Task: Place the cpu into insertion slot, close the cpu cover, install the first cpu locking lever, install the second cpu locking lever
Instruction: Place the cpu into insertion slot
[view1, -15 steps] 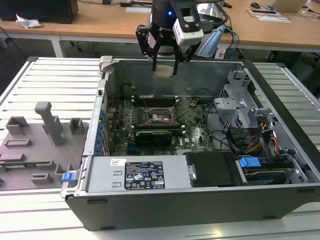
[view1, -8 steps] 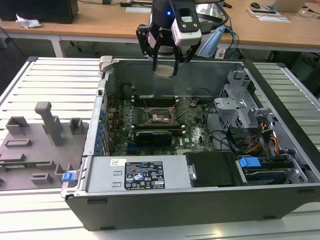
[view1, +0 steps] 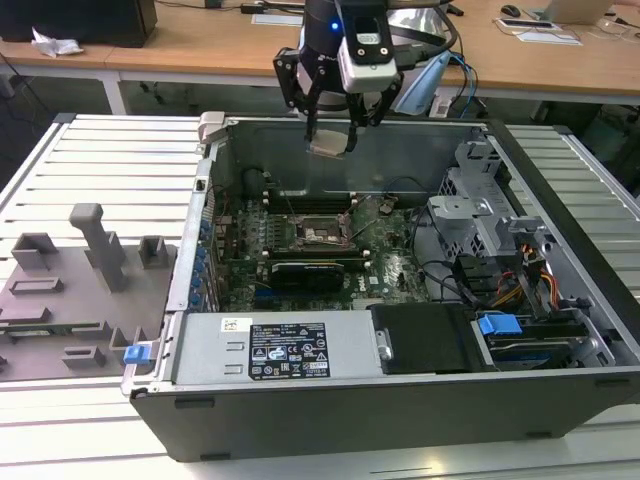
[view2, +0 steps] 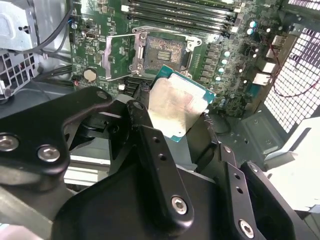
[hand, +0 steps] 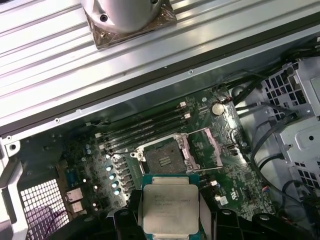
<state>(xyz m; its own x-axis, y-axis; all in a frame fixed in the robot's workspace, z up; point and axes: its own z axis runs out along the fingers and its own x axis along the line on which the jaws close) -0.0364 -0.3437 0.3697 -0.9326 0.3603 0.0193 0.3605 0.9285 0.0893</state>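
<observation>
My gripper (view1: 331, 128) hangs above the open computer case and is shut on the cpu (view1: 331, 143), a flat square chip with a pale metal top. In both wrist views the cpu (view2: 172, 105) (hand: 167, 197) sits clamped by its edges between the black fingers (view2: 142, 125), with the gripper (hand: 170, 220) well above the board. The insertion slot (view1: 322, 232) (view2: 165, 50) (hand: 162, 157) lies open and bare on the green motherboard below. The cpu cover (view2: 119, 60) (hand: 200, 147) is flipped open to one side of the slot.
Long memory slots (hand: 145, 125) run beside the socket. A black graphics card (view1: 305, 270) lies nearer the case front. A grey drive cage with cables (view1: 480, 220) fills the exterior view's right. The power supply (view1: 290, 350) sits in front, a grey fixture tray (view1: 80, 290) outside.
</observation>
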